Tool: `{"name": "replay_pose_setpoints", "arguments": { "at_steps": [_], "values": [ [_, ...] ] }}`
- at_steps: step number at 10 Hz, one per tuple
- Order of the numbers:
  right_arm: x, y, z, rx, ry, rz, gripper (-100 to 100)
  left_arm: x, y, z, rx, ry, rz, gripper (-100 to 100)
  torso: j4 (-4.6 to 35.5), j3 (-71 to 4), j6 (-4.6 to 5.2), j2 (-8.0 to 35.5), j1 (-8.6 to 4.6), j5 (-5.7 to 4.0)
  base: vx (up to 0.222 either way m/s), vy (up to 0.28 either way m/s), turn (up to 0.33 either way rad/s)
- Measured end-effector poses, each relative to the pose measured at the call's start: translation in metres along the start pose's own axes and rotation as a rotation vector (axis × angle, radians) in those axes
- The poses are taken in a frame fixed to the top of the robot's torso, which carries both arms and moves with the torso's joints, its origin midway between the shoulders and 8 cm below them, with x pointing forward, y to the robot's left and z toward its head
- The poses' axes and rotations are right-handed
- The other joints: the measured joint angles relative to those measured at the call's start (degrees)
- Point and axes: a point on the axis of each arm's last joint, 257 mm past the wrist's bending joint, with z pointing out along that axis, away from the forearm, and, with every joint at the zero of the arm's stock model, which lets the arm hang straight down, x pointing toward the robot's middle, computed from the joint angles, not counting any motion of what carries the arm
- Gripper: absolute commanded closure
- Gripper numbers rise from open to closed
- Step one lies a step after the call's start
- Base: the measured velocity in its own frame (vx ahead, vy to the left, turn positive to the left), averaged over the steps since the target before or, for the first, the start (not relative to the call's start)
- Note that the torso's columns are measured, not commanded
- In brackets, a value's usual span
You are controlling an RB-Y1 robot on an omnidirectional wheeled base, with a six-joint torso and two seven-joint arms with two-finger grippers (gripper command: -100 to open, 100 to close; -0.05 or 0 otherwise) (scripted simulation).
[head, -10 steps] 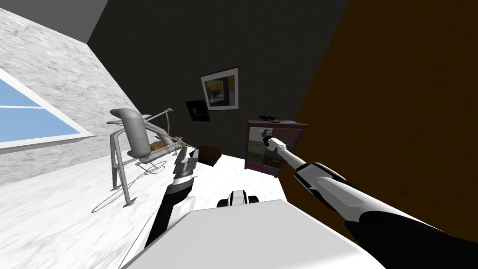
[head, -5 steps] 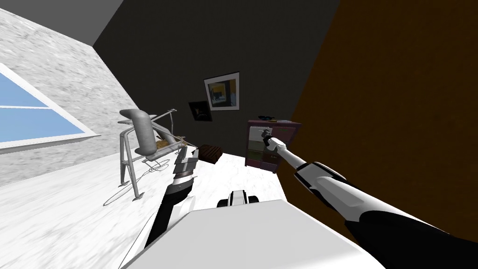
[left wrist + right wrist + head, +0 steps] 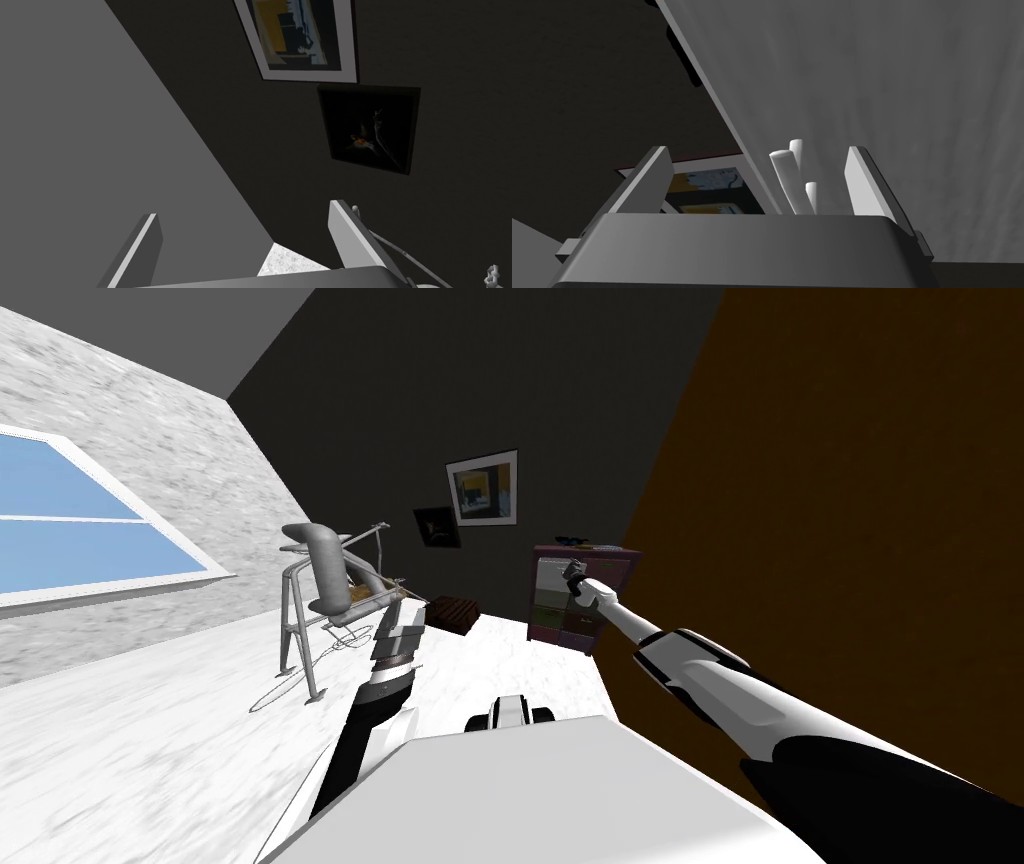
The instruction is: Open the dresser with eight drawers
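The dresser stands against the dark back wall, a maroon frame with grey and coloured drawer fronts. My right arm reaches out to it, and the right gripper is at the upper left drawer. In the right wrist view the right gripper is open. A white bar handle on the grey drawer front stands between the fingers, nearer one of them and touched by neither. My left gripper is raised in front of my chest, and in its wrist view the left gripper is open and empty.
A grey metal chair stands on the white floor to the left. A dark box sits on the floor between the chair and the dresser. A brown wall runs close along the right. Small items lie on the dresser's top.
The left of the head view has slid to the right and the right of it to the left, so my base has backed away. The dresser looks slightly smaller. My right hand has stayed at the upper left drawer.
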Motion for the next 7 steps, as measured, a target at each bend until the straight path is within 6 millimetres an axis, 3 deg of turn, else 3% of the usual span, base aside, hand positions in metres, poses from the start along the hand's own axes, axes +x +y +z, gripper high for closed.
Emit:
{"name": "replay_pose_setpoints", "arguments": {
  "at_steps": [6,7],
  "values": [
    [0.026,-0.041,0.016,0.011,0.031,-0.004,-100,0.0,0.0,0.0,0.0,0.0,0.0,0,0.2,0.3,0.05,0.5,0.21,0.1,-0.025,0.026,0.04],
    [0.027,-0.041,0.016,0.009,0.032,-0.005,0,0.0,0.0,0.0,0.0,0.0,0.0,0,0.2,0.3,0.03,0.5,0.18,0.11,0.0,0.0,0.0]
  ]
}}
